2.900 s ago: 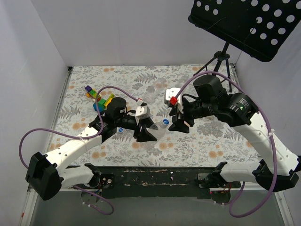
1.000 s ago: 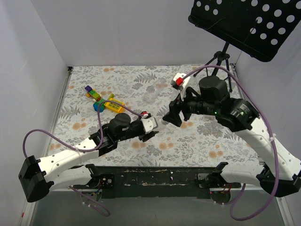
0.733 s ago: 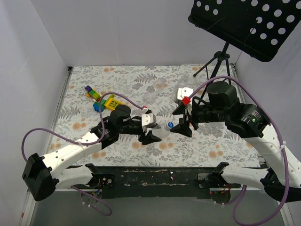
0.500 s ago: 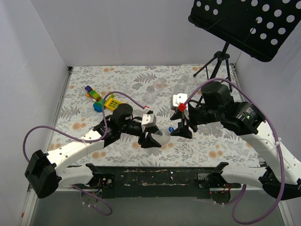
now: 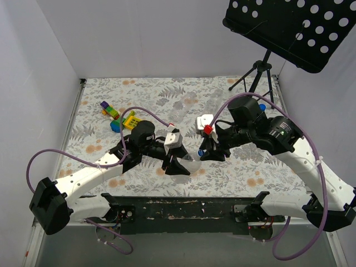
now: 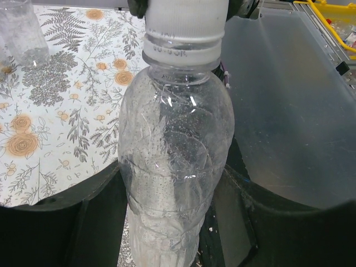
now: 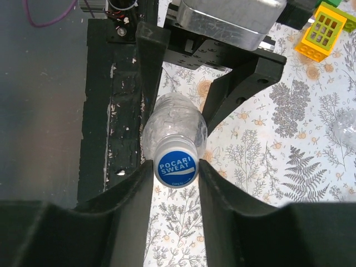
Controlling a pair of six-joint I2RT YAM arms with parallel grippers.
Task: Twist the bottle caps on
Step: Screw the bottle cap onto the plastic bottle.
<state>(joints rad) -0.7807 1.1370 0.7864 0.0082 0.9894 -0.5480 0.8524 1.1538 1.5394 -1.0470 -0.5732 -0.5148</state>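
My left gripper (image 5: 176, 162) is shut on a clear, label-less bottle (image 5: 188, 160), held tilted above the near middle of the table. In the left wrist view the bottle (image 6: 173, 150) fills the space between my black fingers (image 6: 97, 208), its neck pointing away. My right gripper (image 5: 206, 151) is shut on the bottle cap (image 5: 201, 151) sitting on that neck. In the right wrist view the blue cap (image 7: 176, 164), printed "POCARI SWEAT", is pinched between both fingers (image 7: 139, 183), with the bottle (image 7: 173, 125) behind it.
Two more clear bottles (image 5: 186, 103) lie at the back middle of the floral table; one shows in the left wrist view (image 6: 21, 33). Colourful toy blocks (image 5: 118, 115) sit back left. A black tripod (image 5: 258, 71) with a music stand (image 5: 289, 28) stands back right.
My right gripper has closed on the cap. My left arm has kept the bottle in about the same place.
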